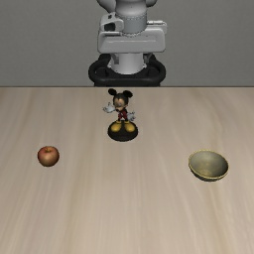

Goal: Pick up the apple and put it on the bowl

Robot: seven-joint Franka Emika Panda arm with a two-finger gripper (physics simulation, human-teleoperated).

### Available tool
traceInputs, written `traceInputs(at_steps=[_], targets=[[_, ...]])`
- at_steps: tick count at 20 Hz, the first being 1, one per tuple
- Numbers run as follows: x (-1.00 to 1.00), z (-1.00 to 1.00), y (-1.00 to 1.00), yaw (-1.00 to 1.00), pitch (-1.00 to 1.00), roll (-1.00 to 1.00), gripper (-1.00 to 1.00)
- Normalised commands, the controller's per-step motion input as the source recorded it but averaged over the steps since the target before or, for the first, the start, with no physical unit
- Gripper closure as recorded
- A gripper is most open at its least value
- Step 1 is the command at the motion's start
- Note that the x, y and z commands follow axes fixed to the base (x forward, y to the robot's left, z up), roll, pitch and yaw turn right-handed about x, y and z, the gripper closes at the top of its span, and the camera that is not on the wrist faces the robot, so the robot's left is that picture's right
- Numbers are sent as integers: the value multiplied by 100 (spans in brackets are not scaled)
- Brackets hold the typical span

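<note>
Apple [48, 156], Mickey Mouse figurine [122, 115], bowl [208, 166], well apart

No text, label, brand, number or sign can be read on anything in the exterior view.
</note>
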Motion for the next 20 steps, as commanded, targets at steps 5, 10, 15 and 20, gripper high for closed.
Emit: traceInputs(at_steps=[5,10,15,20], targets=[[0,0,-100,0,0,0,-100],[0,0,-100,0,0,0,-100],[0,0,-100,0,0,0,-100],[0,0,-100,0,0,0,-100]])
